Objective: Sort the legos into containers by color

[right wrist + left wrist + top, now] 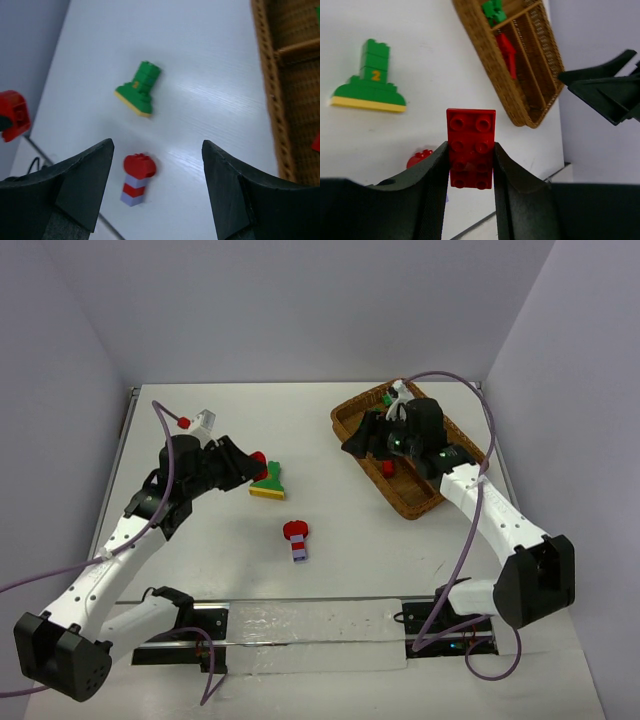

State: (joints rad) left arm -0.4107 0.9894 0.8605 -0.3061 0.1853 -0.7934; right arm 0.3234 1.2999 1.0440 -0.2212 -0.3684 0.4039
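The left gripper (470, 150) pinches a red brick (471, 132), and its fingers (432, 175) hide the lower sides of the brick. In the top view the green-and-yellow stack (268, 480) stands just at its 3 o'clock. The wicker tray (425, 502) lies well apart at 3 o'clock, partly covered by the right gripper (365, 437), whose jaws are spread.

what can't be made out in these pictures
- Top view: the right end effector covers part of the wicker tray.
- Right wrist view: the frame edge cuts off a red piece in the tray.
- Left wrist view: the left end effector, gripping a red brick, hides most of the red-topped stack.
- Top view: the far-left white item is too small to identify.
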